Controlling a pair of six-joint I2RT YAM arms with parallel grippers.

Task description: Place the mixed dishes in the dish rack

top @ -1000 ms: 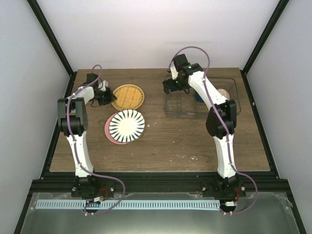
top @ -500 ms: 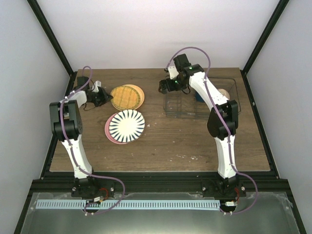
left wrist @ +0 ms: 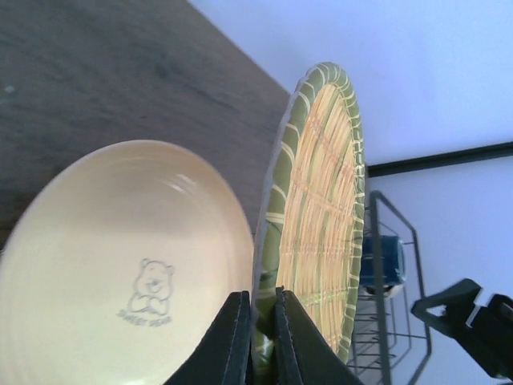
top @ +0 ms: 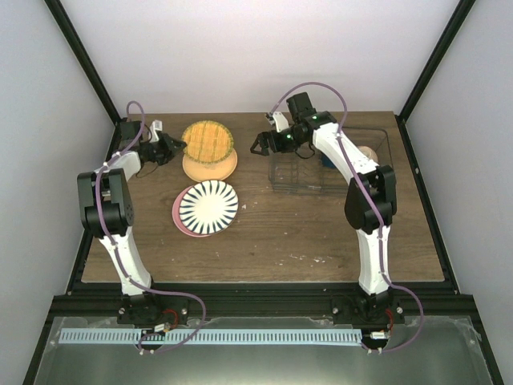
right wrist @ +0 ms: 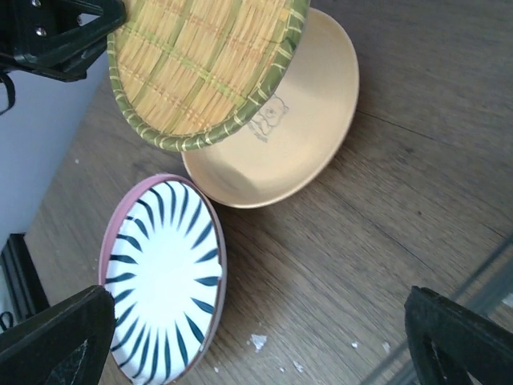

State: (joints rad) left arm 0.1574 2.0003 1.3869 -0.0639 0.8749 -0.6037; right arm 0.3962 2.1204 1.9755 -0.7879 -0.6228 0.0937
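Yellow-orange grid-patterned plate [top: 208, 139]: I am pinching its rim in the left jaws, holding it tilted above a cream bear-printed plate [top: 210, 168]; the right jaws are standing wide open, empty.

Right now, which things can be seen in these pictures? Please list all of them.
table: 1, brown wood, under everything
rack: 1, dark wire, right rear of table
mug: 1, dark blue, in rack
bowl: 1, cream, in rack
pink plate: 1, pink, on table, left of centre
striped plate: 1, white and black, on pink plate
bear plate: 1, cream, flat on table, left rear
woven plate: 1, yellow with green rim, tilted up over bear plate
left gripper: 1, black, shut on woven plate's rim
right gripper: 1, black, open, beside rack's left end
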